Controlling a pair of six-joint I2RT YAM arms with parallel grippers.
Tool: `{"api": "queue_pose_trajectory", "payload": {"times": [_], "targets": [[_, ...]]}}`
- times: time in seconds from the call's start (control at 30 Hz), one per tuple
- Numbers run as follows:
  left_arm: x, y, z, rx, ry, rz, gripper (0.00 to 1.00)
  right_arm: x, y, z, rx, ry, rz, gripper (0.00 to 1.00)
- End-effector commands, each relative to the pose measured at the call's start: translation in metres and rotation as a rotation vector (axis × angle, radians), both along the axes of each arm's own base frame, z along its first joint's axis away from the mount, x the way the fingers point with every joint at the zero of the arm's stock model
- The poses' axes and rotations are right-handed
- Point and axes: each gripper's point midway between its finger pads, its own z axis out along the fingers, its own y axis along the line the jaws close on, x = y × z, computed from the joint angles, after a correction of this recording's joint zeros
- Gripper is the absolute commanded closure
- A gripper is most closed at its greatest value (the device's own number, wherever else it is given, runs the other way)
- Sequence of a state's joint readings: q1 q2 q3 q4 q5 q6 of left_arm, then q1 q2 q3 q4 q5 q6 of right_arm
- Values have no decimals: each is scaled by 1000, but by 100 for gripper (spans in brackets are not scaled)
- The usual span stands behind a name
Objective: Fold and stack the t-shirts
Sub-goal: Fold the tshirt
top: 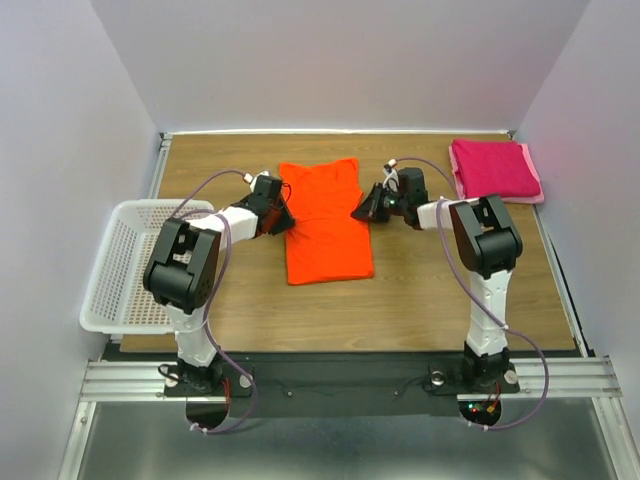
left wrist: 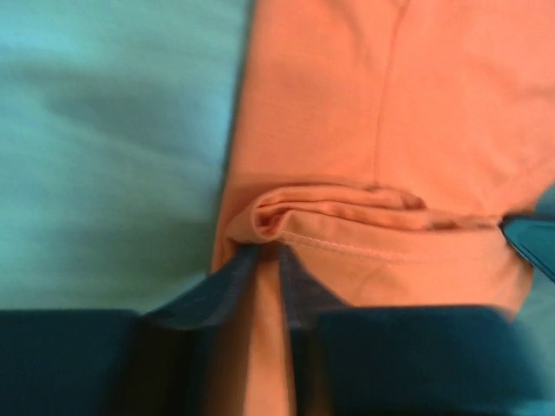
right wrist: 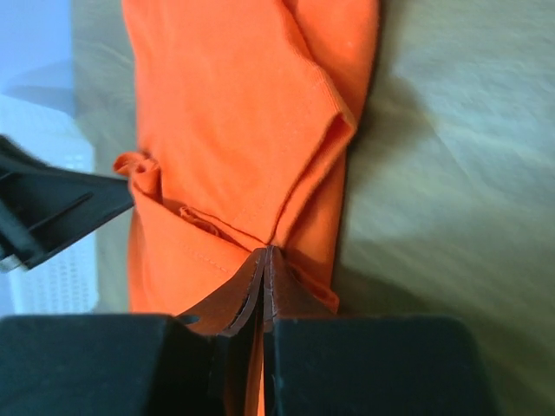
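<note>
our left gripper [top: 281, 218] is sitting at the left edge of the orange shirt [top: 325, 235], jaws a little apart at a bunched fold; we cannot tell whether it is pinching. the shirt is lying flat between both grippers. our right gripper [top: 360, 212] is pinching its right edge, jaws closed. the pink shirt [top: 492, 168] is lying folded in the far right corner of the table [top: 420, 290].

Robotics lab test cell: a left arm [top: 185, 265] and a right arm [top: 487, 245], both white and black, are bolted to an aluminium rail [top: 340, 378] at the edge of a wooden desk [top: 420, 300]. Cables [top: 212, 182] loop off them, and bare pale walls [top: 350, 60] box in 3 sides.
</note>
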State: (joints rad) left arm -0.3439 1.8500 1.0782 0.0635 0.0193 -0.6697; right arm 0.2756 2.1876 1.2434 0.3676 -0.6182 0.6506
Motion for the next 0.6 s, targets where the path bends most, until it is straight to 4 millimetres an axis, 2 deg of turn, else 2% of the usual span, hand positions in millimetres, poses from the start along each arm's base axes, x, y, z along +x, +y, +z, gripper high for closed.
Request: {"api": "queue_pose_trajectory", "payload": {"times": [0.0,0.03,0.13,0.17,0.23,0.27,0.33,0.4,0.47,0.5,0.57], "targets": [[-12,12,36,44,-39,45,64,-8,-22,13,-152,-60,8,91],[-9,20,54,63,-81,71,55,-10,-23,34,-155,-82,17,86],[-6,30,87,107,-160,105,41,-11,-29,68,-182,-143,8,77],[-10,32,103,106,-187,109,41,-17,-30,72,-187,-132,12,72],[-18,28,114,111,-206,86,41,-31,-27,81,-155,-120,42,71],[-32,18,119,111,-210,45,41,-47,-24,86,-132,-101,53,71],[-50,1,120,99,-208,-12,41,-70,-17,89,-97,-78,96,71],[-81,-18,111,76,-175,-82,42,-99,-10,89,-81,-53,132,71],[-107,-23,95,33,-126,-100,48,-134,7,82,-66,-23,222,71],[-116,-25,88,27,-109,-112,50,-146,15,85,-56,-29,259,71],[-136,-27,68,20,-61,-129,57,-182,42,79,-50,-23,374,73]]}}
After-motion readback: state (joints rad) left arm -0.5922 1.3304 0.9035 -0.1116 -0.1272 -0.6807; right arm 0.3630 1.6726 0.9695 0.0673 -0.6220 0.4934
